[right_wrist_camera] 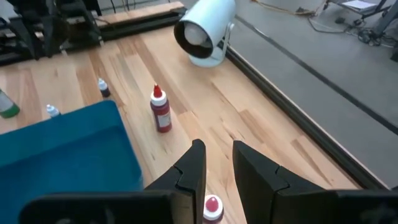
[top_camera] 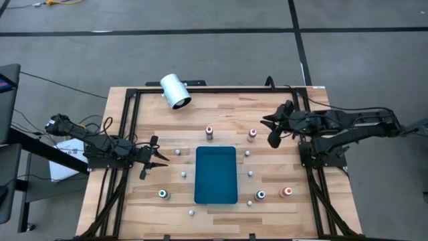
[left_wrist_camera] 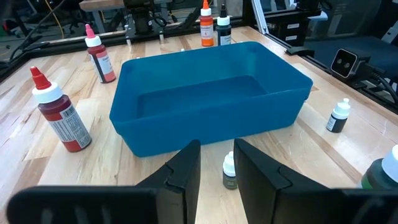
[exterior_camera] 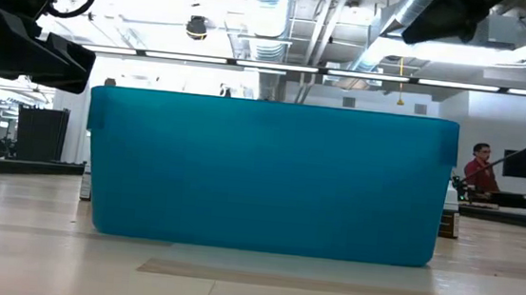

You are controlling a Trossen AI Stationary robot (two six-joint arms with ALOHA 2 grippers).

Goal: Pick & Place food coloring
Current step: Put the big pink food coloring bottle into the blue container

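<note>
Between the left gripper's (left_wrist_camera: 216, 171) parted, empty fingers stands a small dark bottle (left_wrist_camera: 229, 172) with a pale top, just beside the near wall of the blue tub (left_wrist_camera: 211, 99). More bottles ring the tub: a red one (left_wrist_camera: 59, 112) to its left, an orange one (left_wrist_camera: 206, 27) beyond it. The right gripper (right_wrist_camera: 217, 168), fingers slightly apart and holding nothing, hovers over a pink-capped bottle (right_wrist_camera: 212, 207) near the tub's far right corner. A white cylinder (top_camera: 175, 91) lies at the table's far edge.
</note>
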